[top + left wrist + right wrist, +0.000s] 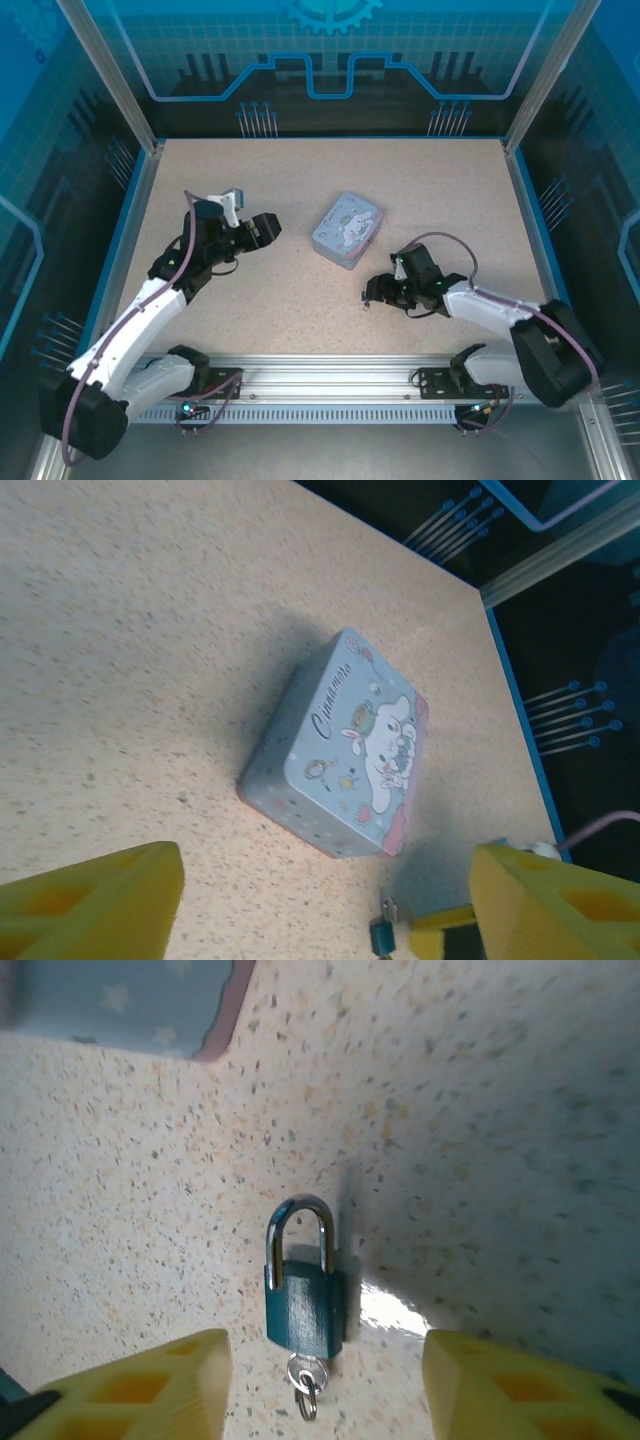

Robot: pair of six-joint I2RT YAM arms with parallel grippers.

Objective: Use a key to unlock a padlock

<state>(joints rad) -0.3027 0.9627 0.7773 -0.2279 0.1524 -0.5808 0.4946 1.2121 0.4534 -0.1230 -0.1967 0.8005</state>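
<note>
The padlock (303, 1305) lies flat on the surface (480, 1110), its loop end pointing at the tin (340, 750), the key (303, 1380) sticking out of its bottom. The tin's lid is on. The right pincer (322, 1365) is down low, open, one finger on each side of the padlock. The left pincer (320, 910), open too, faces the tin.

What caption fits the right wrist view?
Open right gripper straddles the blue padlock on the speckled table, key at its base.
</note>
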